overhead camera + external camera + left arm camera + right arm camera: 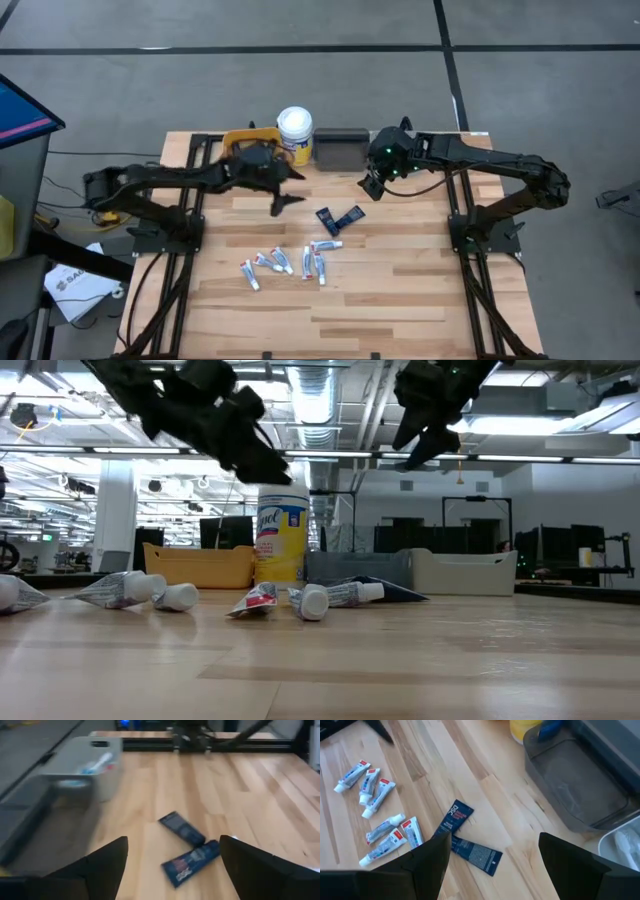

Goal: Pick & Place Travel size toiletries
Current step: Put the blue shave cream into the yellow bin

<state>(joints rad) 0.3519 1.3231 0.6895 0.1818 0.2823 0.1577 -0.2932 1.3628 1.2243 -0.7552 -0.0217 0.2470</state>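
Tubes look light, soft & a bit slippy, so I'd pinch one across its flat middle, not the cap. Two navy tubes (340,217) lie mid table, touching; white tubes (285,264) sit scattered just nearer me. Left gripper (172,865) hangs wide open w/ nothing in it, above the navy pair. Right gripper (492,865) is wide open too, by the far bins. Grey bin (82,765) holds a toothbrush (97,762). Dark bin (575,785) looks empty. Can't see into the yellow bin (248,135).

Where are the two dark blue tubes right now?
In the high view, the two dark navy tubes lie touching mid-table, just beyond the scattered white tubes.
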